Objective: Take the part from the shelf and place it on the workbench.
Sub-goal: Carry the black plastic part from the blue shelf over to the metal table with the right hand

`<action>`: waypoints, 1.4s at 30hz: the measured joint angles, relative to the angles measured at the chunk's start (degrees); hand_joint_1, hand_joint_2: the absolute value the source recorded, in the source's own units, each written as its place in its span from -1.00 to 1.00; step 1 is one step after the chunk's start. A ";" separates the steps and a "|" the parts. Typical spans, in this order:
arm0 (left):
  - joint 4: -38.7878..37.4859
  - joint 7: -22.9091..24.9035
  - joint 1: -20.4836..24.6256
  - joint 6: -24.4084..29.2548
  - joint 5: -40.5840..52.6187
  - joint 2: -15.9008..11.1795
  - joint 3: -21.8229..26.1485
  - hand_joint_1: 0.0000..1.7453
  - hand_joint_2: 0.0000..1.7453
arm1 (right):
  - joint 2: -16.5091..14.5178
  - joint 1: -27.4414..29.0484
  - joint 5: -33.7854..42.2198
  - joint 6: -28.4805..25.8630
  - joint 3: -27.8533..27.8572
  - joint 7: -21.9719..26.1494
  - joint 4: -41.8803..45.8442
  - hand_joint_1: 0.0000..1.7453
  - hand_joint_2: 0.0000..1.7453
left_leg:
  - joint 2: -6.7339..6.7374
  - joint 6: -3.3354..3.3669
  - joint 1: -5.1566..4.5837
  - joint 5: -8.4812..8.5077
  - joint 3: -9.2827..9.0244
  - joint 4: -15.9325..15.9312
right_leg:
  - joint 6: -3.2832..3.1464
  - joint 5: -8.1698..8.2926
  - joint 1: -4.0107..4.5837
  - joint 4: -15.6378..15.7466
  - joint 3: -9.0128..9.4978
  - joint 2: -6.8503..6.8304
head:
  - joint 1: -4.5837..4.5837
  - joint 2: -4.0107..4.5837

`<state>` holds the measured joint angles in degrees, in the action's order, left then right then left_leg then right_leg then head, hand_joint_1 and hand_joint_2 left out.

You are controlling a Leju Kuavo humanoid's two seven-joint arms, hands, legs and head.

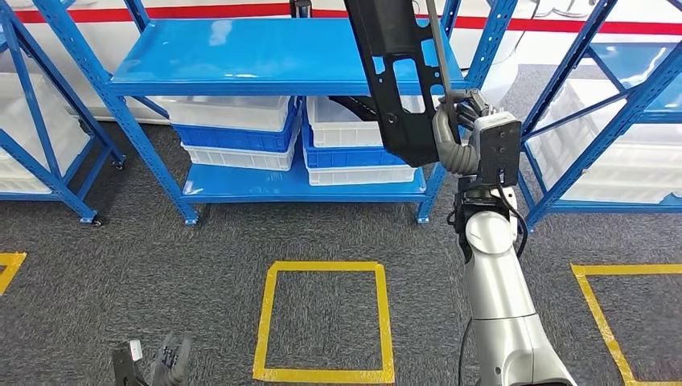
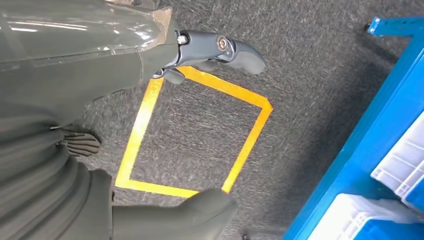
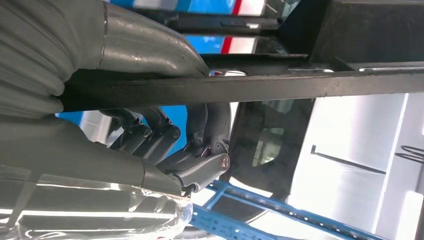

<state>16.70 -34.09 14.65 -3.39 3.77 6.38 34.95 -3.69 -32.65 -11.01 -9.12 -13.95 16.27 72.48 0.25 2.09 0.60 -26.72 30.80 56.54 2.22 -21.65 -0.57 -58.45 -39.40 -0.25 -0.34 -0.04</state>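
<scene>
Right hand (image 3: 165, 145) grips black part (image 3: 300, 85); fingers curled around.
</scene>
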 joint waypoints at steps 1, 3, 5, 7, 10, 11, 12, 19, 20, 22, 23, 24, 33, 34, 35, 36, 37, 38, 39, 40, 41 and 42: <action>-0.01 0.02 0.12 0.01 -0.01 0.07 -0.05 -1.00 1.00 | 0.20 0.10 0.05 0.01 0.15 0.04 -0.25 1.00 1.00 | 0.17 0.40 0.05 0.91 0.83 -0.14 | -0.32 -2.53 -0.05 -2.88 -1.18 0.06 | 0.16 0.00; -0.01 0.05 0.22 0.01 -0.01 0.00 -0.11 -1.00 1.00 | 0.46 0.37 0.18 0.05 0.44 0.12 -0.74 1.00 1.00 | 0.29 0.68 -0.09 2.54 2.82 -0.12 | -0.62 -7.57 -0.12 -10.97 -3.31 0.10 | 0.51 0.00; -0.01 0.09 0.22 0.01 0.00 -0.03 -0.14 -1.00 1.00 | 0.67 0.75 0.26 0.13 0.65 0.20 -1.23 1.00 1.00 | 0.38 0.64 -0.16 4.14 4.85 -0.05 | 0.21 -8.50 -0.14 -16.09 -3.18 0.11 | 0.61 0.00; -0.01 0.11 0.22 0.01 0.00 -0.05 -0.16 -1.00 1.00 | 0.79 0.96 0.27 0.20 0.73 0.22 -1.58 1.00 1.00 | 0.38 0.37 -0.17 5.72 6.78 0.02 | 1.12 -6.47 -0.15 -13.32 0.91 0.12 | 0.68 0.00; -0.01 0.11 0.24 0.01 -0.01 -0.09 -0.21 -1.00 1.00 | 0.79 0.84 0.27 0.23 0.78 0.25 -1.74 1.00 1.00 | 0.33 -0.46 -0.32 7.81 8.52 0.07 | 0.33 -7.31 0.18 -0.73 10.27 0.19 | 0.65 0.01; -0.01 0.12 0.24 0.01 -0.01 -0.10 -0.23 -1.00 1.00 | 0.79 0.80 0.27 0.25 0.79 0.29 -1.78 1.00 1.00 | 0.33 -0.79 -0.35 8.45 8.68 -0.07 | -0.15 -7.98 0.38 1.65 11.60 0.27 | 0.60 0.01; -0.01 0.13 0.23 0.01 -0.01 -0.12 -0.24 -1.00 1.00 | 0.79 0.80 0.27 0.29 0.80 0.33 -1.82 1.00 1.00 | 0.32 -1.15 -0.36 9.14 8.76 -0.34 | -0.58 -8.03 0.55 2.60 11.68 0.33 | 0.52 0.01; -0.09 0.12 -0.01 0.14 -0.26 -0.45 -0.26 -1.00 1.00 | 0.64 0.74 1.73 1.36 0.84 0.70 -2.62 1.00 1.00 | -0.20 -3.23 0.21 -3.02 13.29 14.82 | -3.28 -2.85 -0.35 2.29 6.86 0.09 | -0.18 0.00; -0.10 0.09 -0.04 0.12 -0.35 -0.51 -0.26 -1.00 1.00 | 0.65 0.77 2.17 1.62 0.85 0.81 -2.80 1.00 1.00 | -0.20 -3.38 0.28 -3.15 13.11 17.01 | -3.20 -2.19 -0.32 2.16 5.91 0.10 | -0.21 0.00; -0.11 0.06 -0.05 0.04 -0.52 -0.57 -0.28 -1.00 1.00 | 0.67 0.81 2.95 2.14 0.95 1.01 -3.08 1.00 1.00 | -0.19 -3.43 0.50 -0.86 9.79 15.41 | -2.87 -1.00 -0.32 1.74 4.00 0.12 | -0.25 0.00; -0.11 0.04 0.00 -0.01 -0.56 -0.60 -0.34 -1.00 1.00 | 0.67 0.81 3.21 2.37 1.04 1.11 -3.15 1.00 1.00 | -0.24 -3.34 0.61 -0.27 6.74 11.97 | -2.64 -0.48 -0.33 1.40 3.18 0.14 | -0.28 0.00; -0.10 0.01 0.08 -0.03 -0.59 -0.61 -0.44 -1.00 1.00 | 0.69 0.78 3.39 2.56 1.16 1.22 -3.18 1.00 1.00 | -0.33 -3.16 0.61 -0.54 3.51 7.79 | -2.33 -0.04 -0.26 1.06 2.46 0.16 | -0.31 0.00; -0.07 0.23 0.28 0.04 -0.61 -0.10 -1.51 -1.00 1.00 | 1.22 1.03 3.71 3.88 2.25 1.85 -3.20 1.00 1.00 | 0.06 0.58 0.21 3.08 3.69 0.40 | -1.19 -6.57 -0.13 -8.99 -2.77 0.23 | 0.45 0.00; -0.07 0.27 0.28 0.05 -0.61 -0.01 -1.62 -1.00 1.00 | 1.35 1.07 3.68 3.94 2.31 1.84 -3.20 1.00 1.00 | 0.13 0.53 0.20 3.91 4.76 0.43 | -0.98 -8.36 -0.20 -12.90 -3.44 0.23 | 0.56 0.00; -0.07 0.31 0.27 0.05 -0.61 0.10 -1.74 -1.00 1.00 | 1.50 1.12 3.67 3.99 2.38 1.84 -3.21 1.00 1.00 | 0.18 0.44 0.20 4.77 5.86 0.46 | -0.48 -8.99 -0.30 -15.71 -3.45 0.23 | 0.62 0.00; -0.07 0.34 0.26 0.05 -0.60 0.19 -1.86 -1.00 1.00 | 1.63 1.13 3.67 3.99 2.47 1.83 -3.21 1.00 1.00 | 0.22 0.30 0.22 5.61 6.93 0.50 | 0.18 -8.51 -0.39 -16.67 -2.55 0.23 | 0.67 0.00; -0.07 0.37 0.26 0.05 -0.60 0.26 -1.99 -1.00 1.00 | 1.76 1.10 3.67 4.00 2.55 1.82 -3.21 1.00 1.00 | 0.25 0.09 0.27 6.42 7.95 0.54 | 0.83 -7.39 -0.51 -15.41 -0.56 0.23 | 0.70 0.00; -0.07 0.39 0.26 0.09 -0.60 0.29 -2.10 -1.00 1.00 | 1.84 1.00 3.67 4.04 2.61 1.82 -3.21 1.00 1.00 | 0.25 -0.22 0.31 7.20 8.86 0.67 | 1.25 -6.66 -0.69 -12.14 2.50 0.23 | 0.72 0.00; -0.03 0.37 0.26 0.15 -0.63 0.27 -2.20 -1.00 1.00 | 1.85 0.79 3.67 4.08 2.64 1.81 -3.22 1.00 1.00 | 0.24 -0.62 0.29 7.93 9.72 0.80 | 1.27 -6.98 -0.63 -7.57 6.09 0.26 | 0.80 0.00; 0.01 0.31 0.25 0.22 -0.70 0.23 -2.27 -1.00 1.00 | 1.84 0.54 3.64 4.12 2.67 1.80 -3.25 1.00 1.00 | 0.26 -1.05 0.24 8.69 10.27 0.79 | 0.91 -7.59 -0.45 -3.74 8.61 0.36 | 0.74 0.00; 0.05 0.23 0.24 0.28 -0.86 0.18 -2.33 -1.00 1.00 | 1.84 0.22 3.61 4.21 2.68 1.81 -3.35 1.00 1.00 | 0.28 -1.46 0.19 9.45 10.57 0.70 | 0.38 -8.41 -0.22 -0.99 10.16 0.49 | 0.71 0.01; 0.08 0.11 0.18 0.32 -1.07 0.12 -2.37 -1.00 1.00 | 1.83 -0.09 3.60 4.35 2.70 1.84 -3.53 1.00 1.00 | 0.30 -1.84 0.16 10.22 10.70 0.34 | -0.26 -8.80 0.14 0.25 10.48 0.61 | 0.67 0.01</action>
<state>16.79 -33.99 14.83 -3.08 2.70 6.49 32.58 -1.86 -32.74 -7.41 -4.77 -11.25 18.11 68.95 0.55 0.25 0.76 -16.50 41.50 56.89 1.96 -30.46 -0.44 -58.20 -28.92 0.35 0.33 -0.04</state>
